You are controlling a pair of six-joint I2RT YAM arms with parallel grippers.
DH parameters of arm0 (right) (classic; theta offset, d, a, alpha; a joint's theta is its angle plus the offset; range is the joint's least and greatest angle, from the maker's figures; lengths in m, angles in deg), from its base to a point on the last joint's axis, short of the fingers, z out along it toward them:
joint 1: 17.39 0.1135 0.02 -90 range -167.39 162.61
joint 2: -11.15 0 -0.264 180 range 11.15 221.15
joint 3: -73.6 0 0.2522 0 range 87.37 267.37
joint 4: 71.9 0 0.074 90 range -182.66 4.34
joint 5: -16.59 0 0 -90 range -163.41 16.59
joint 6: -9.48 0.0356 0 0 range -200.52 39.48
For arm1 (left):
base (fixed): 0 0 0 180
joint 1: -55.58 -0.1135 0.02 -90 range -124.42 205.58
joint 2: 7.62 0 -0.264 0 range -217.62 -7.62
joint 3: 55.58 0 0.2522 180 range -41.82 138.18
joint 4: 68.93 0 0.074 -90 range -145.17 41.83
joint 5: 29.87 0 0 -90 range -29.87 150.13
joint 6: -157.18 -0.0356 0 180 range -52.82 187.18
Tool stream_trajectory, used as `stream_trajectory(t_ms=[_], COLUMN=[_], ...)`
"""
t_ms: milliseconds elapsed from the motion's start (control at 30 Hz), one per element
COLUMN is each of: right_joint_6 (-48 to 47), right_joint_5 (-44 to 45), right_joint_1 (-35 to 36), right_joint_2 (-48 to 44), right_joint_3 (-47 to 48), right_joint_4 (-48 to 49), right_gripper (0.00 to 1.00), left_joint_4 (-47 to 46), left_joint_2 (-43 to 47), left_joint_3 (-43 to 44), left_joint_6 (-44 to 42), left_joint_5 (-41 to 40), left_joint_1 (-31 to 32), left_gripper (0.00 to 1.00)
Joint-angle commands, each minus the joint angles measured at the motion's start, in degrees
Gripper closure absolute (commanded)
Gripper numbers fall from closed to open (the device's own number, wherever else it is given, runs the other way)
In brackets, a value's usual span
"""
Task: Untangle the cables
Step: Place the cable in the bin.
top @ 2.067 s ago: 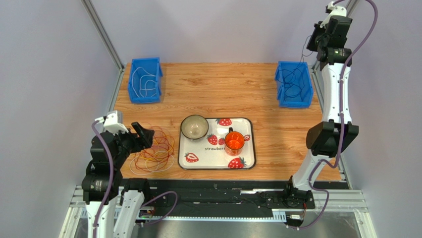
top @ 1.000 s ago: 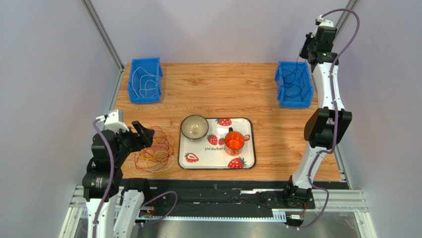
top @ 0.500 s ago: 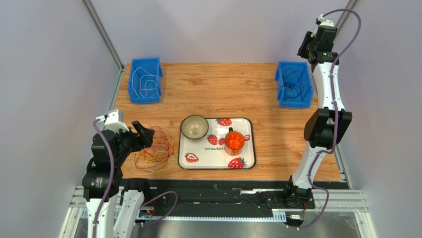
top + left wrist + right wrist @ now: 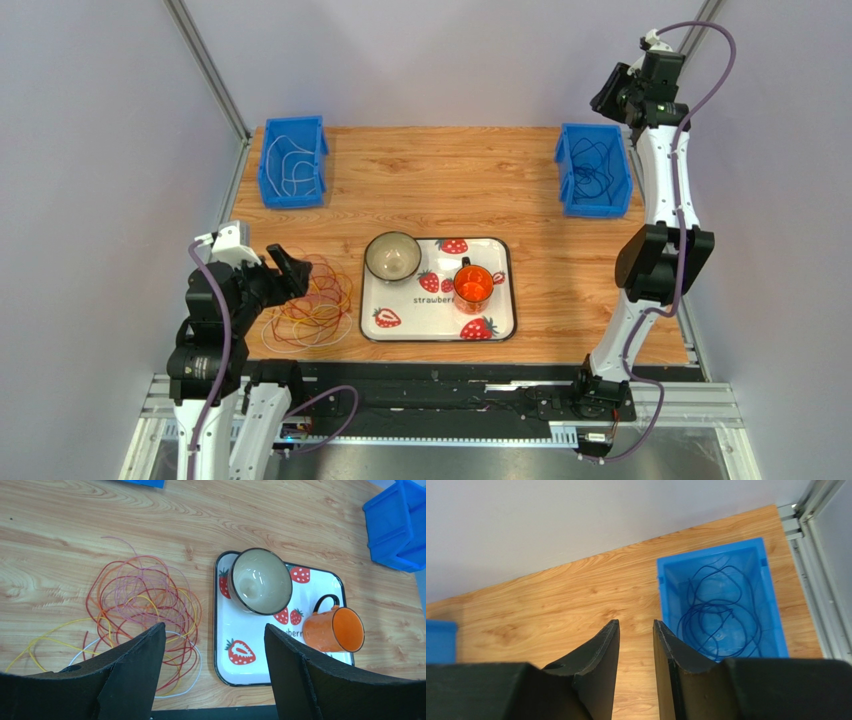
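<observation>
The left claw (image 4: 290, 272) stands wide, with nothing between its fingers (image 4: 135, 670), high over the near-left corner of the tabletop (image 4: 470, 180). Right beneath and just beyond it lies the tangle of cables (image 4: 315, 305). These are thin loops in red, orange, yellow, pinkish purple and white, heaped over one another so closely that they cannot be counted. A few yellow and white strands trail toward the near edge. Nothing stands between this claw and the heap.

Just beside the tangle on its right, not touching it, sits one strawberry-print tray (image 4: 425, 320) at the middle of the near edge. It carries one pale bowl (image 4: 392, 257) in its far-left corner and one orange mug (image 4: 473, 287), upright to the right of the bowl, with its handle toward the far edge.

The right claw (image 4: 607, 95) hangs high beyond the far-right corner, its jaws narrowly parted and holding nothing. Below it, the right blue bin (image 4: 594, 129) in that corner holds one dark cable (image 4: 716, 612) in loose coils. The left blue bin (image 4: 292, 123), in the far-left corner, holds one white cable (image 4: 290, 165). That makes two bins, well apart from the tray.
</observation>
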Motion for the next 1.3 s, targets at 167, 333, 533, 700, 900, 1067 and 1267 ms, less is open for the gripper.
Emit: stream_trajectory(t_ms=[167,333,533,700,900,1067,1267], right_joint_6=[7.6,6.6,6.5,6.6,10.2,11.5,11.5], right_joint_5=[-10.2,-9.9,-7.7,-5.9,-6.3,-4.5,-1.4], right_joint_1=[2.3,8.2,17.1,23.5,29.1,35.8,43.3], right_joint_2=[-13.5,-19.7,-27.9,-34.0,-40.5,-44.2,-46.8], right_joint_3=[-6.1,-14.5,-22.8,-31.0,-39.2,-44.7,-49.6], right_joint_4=[-1.9,-1.7,-1.4,-0.3,2.5,4.2,5.4], right_gripper=[0.61,0.56,0.56,0.56,0.56,0.56,0.55], left_joint_4=[-1.0,-0.4,0.4,0.5,-0.7,-0.5,-1.7], left_joint_2=[-1.9,-3.4,-5.1,-7.7,-9.3,-12.4,-15.6], left_joint_3=[0.0,0.2,0.4,0.4,-0.3,-0.9,-2.1], left_joint_6=[1.3,1.7,2.7,4.5,6.7,9.0,11.2], left_joint_5=[-1.8,-3.0,-5.8,-7.2,-7.9,-10.6,-12.9], left_joint_1=[-0.2,-0.2,-0.2,-0.2,-0.2,-0.2,-0.2], left_gripper=[0.21,0.21,0.23,0.23,0.23,0.23,0.23])
